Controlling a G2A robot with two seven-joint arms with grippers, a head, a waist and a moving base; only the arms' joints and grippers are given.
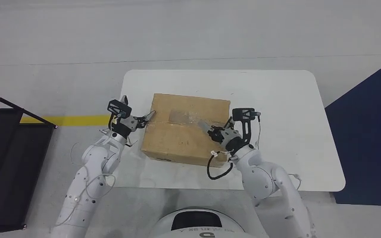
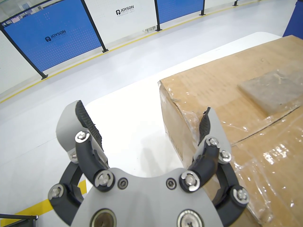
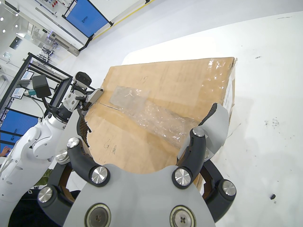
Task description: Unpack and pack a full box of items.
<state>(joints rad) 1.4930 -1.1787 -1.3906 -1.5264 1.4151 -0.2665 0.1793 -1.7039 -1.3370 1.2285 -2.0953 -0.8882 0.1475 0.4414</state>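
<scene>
A closed brown cardboard box (image 1: pixel 186 128) sits mid-table, its top flaps meeting along a seam under crinkled clear tape (image 3: pixel 163 120) and a grey patch (image 2: pixel 272 92). My left gripper (image 1: pixel 144 117) stands open at the box's left end (image 2: pixel 175 128), one finger (image 2: pixel 208 124) against the top edge near the seam, the other (image 2: pixel 81 116) out over the white table. My right gripper (image 1: pixel 215 132) hovers open above the box's right half (image 3: pixel 146 116), fingers spread over the taped seam. The left gripper (image 3: pixel 93 96) also appears at the far end of the seam in the right wrist view.
The white table (image 1: pixel 286 107) has bare room right of and behind the box. A black metal rack (image 1: pixel 18 154) stands on the floor to the left. Blue and white partition panels (image 2: pixel 59 36) line the room beyond a yellow floor line (image 1: pixel 65 120).
</scene>
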